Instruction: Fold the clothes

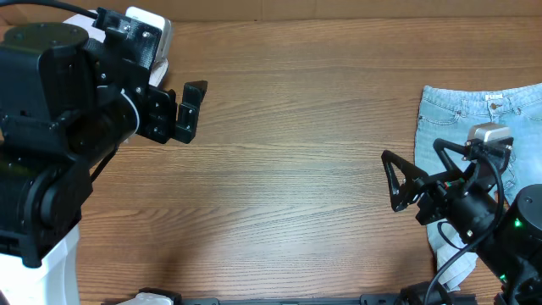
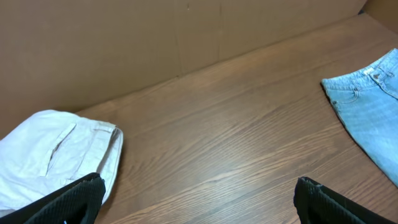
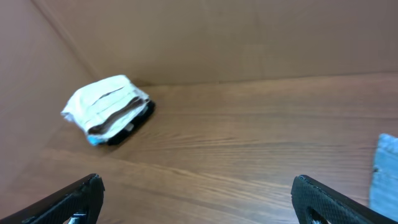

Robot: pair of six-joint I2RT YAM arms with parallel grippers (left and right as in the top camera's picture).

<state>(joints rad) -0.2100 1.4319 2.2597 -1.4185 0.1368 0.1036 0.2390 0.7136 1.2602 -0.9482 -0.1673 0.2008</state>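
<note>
The beige shorts (image 2: 56, 149) lie folded at the table's far left corner, on top of a small pile (image 3: 109, 109) with a sky-blue edge and a dark garment under them. In the overhead view the shorts (image 1: 151, 24) are partly hidden by the left arm. Light-blue jeans (image 1: 474, 114) lie flat at the right edge, waistband towards the back. My left gripper (image 1: 190, 108) hangs open just right of the pile, with nothing between its fingers. My right gripper (image 1: 391, 180) is open and empty too, just left of the jeans (image 3: 387, 171), pointing towards the table's middle.
A brown cardboard wall (image 2: 155, 37) runs along the table's back edge. A white piece (image 1: 453, 264) shows beside the right arm's base at the front right. Bare wood (image 1: 296, 169) stretches between the two grippers.
</note>
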